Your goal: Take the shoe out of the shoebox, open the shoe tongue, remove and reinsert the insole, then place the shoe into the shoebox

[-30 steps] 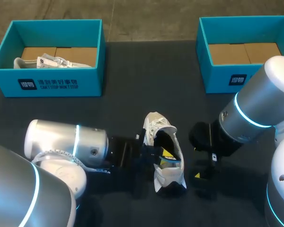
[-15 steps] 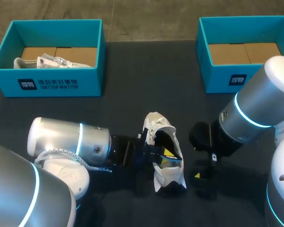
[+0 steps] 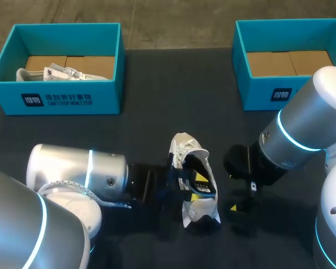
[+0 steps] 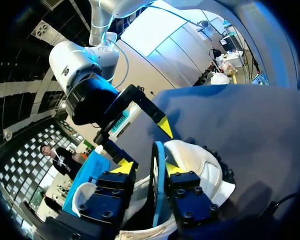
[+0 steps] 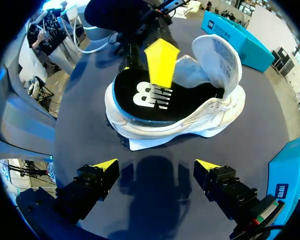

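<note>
Dark table (image 3: 157,112) — left shoebox (image 3: 56,100), right shoebox (image 3: 263,92) at back, white shoe (image 3: 185,148) nearer.

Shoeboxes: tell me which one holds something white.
The left shoebox at the table's far edge; white items lie inside. The right shoebox shows only its bare brown floor.

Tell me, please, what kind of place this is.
Probably a robot lab bench for shoe-handling practice: a left arm and a right arm hang over a dark table, a white shoe lies between them, and a teal left shoebox and right shoebox stand behind.
</note>
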Controlling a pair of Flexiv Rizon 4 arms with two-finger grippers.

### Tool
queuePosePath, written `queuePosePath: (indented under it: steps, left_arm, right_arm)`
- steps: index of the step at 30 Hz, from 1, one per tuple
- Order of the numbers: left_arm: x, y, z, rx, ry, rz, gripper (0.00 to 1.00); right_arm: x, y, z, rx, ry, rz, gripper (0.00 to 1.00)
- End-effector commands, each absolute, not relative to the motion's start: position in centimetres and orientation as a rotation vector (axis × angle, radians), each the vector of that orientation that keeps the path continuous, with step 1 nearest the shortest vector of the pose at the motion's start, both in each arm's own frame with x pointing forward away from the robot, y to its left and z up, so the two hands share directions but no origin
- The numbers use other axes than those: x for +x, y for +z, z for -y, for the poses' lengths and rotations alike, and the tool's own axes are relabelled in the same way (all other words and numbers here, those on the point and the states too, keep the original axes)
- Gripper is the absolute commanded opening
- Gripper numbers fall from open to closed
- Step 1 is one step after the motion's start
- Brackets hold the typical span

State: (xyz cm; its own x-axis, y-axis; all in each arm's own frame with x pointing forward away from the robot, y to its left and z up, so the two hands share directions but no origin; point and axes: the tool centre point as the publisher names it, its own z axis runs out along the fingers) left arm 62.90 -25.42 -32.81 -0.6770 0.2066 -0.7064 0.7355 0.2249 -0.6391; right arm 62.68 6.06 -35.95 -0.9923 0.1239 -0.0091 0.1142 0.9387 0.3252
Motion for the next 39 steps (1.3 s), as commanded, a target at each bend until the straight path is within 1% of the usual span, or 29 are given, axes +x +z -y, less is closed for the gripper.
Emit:
queuePosePath:
  steps: [1,3,24,32,33,34,35,37,39]
  left_arm:
    - [62.6,-32.8,25.2,0.867,-1.472,-2.014,0.19]
    - [62.5,-32.9,25.4,0.876,-1.480,-2.011,0.00]
    - [64.8,-35.0,25.2,0.916,-1.292,-2.100,0.00]
    - [64.9,-35.0,24.9,0.899,-1.310,-2.122,0.00]
    - [64.8,-34.9,24.9,0.892,-1.329,-2.121,0.10]
    - [64.7,-34.8,24.9,0.890,-1.335,-2.120,0.24]
    - [64.6,-34.7,24.8,0.885,-1.339,-2.119,0.31]
    - [64.4,-34.5,24.7,0.871,-1.367,-2.115,0.37]
    - [64.1,-34.2,24.7,0.864,-1.383,-2.110,0.35]
  right_arm:
    - [62.6,-36.1,-6.2,0.191,0.507,-3.062,1.00]
    - [62.6,-36.1,-6.2,0.191,0.507,-3.062,1.00]
    - [62.6,-36.1,-6.2,0.191,0.507,-3.062,1.00]
    - [62.6,-36.1,-6.2,0.191,0.507,-3.062,1.00]
    - [62.6,-36.1,-6.2,0.191,0.507,-3.062,1.00]
    - [62.6,-36.1,-6.2,0.191,0.507,-3.062,1.00]
    - [62.6,-36.1,-6.2,0.191,0.507,-3.062,1.00]
    - [62.6,-36.1,-6.2,0.191,0.507,-3.062,1.00]
    - [62.6,-36.1,-6.2,0.191,0.507,-3.062,1.00]
